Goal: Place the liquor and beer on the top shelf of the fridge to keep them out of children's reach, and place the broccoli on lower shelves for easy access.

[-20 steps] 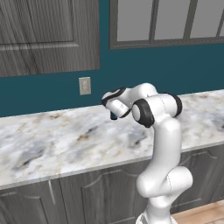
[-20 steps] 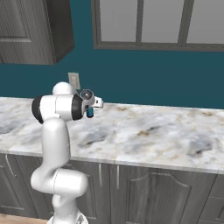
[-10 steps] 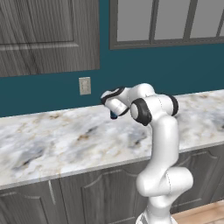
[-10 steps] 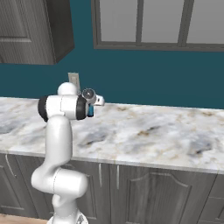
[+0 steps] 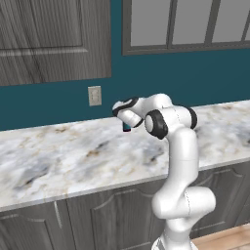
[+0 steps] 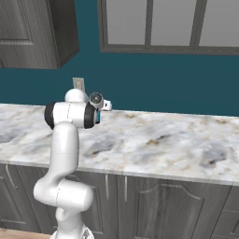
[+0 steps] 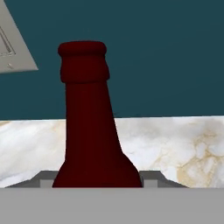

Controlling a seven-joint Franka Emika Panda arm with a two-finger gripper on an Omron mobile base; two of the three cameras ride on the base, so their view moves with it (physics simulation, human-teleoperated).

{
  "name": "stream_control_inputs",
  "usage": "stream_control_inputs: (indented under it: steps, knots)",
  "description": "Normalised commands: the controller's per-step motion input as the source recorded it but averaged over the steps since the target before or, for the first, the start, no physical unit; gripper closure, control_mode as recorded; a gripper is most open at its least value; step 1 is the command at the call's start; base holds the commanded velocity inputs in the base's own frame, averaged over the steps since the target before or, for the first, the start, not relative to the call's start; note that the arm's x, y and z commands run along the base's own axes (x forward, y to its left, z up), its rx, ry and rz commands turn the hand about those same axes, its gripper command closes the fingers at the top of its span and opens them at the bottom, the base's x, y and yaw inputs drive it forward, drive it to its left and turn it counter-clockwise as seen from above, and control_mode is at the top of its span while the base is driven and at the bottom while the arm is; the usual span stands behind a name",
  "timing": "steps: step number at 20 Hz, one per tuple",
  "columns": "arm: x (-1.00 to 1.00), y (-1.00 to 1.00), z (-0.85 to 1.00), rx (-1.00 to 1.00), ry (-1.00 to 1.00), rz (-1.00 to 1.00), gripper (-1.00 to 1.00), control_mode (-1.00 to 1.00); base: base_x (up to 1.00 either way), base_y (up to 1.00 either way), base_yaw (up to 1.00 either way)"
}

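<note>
Landmark for everything below: the wall outlet.

Left base view, left to right: outlet on the teal wall, then my gripper just right of and below it, low over the back of the marble counter, wrist pointing toward the wall. There's a dark sliver with a hint of blue right at the gripper; I take that for the beer, mostly hidden by the hand.

Right base view: outlet peeks out behind the arm's shoulder; a blue strip of the beer shows just right of and below it, under the wrist.

Hand view: corner of the outlet upper left, the beer right of it, dead centre and very close. Dark red neck and shoulder, standing upright, long axis vertical. It sits straight ahead of the hand, body running down between where the fingers are.

Jaw state: closed on the beer. The beer moves with the hand.

My read: step in hand is moving the held beer; it's in the grip, so carrying it to the fridge is what matters next.
</note>
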Motion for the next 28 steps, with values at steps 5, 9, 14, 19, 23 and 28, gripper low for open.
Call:
stream_control_inputs:
  steps: [5, 9, 14, 19, 23, 28]
  knots:
    - [0.0, 0.04, -0.05, 0.0, 0.0, 0.0, 1.0, -1.0, 0.0, 0.0, 0.0]
    - [-0.01, 0.0, 0.0, 0.0, 0.0, 0.0, 1.0, -1.0, 0.0, 0.0, 0.0]
    - [-0.38, -0.01, 0.43, 0.0, 0.0, 0.0, 1.0, -1.0, 0.0, 0.0, 0.0]
    - [-0.82, -0.36, 0.97, -0.02, -0.03, 0.0, 1.0, -1.0, 0.0, 0.0, 0.0]
    - [-0.98, -0.66, 0.85, -0.06, 0.0, 0.0, 1.0, -1.0, 0.0, 0.0, 0.0]
    - [-1.0, -0.72, 0.73, -0.1, 0.0, 0.0, 1.0, -1.0, 0.0, 0.0, 0.0]
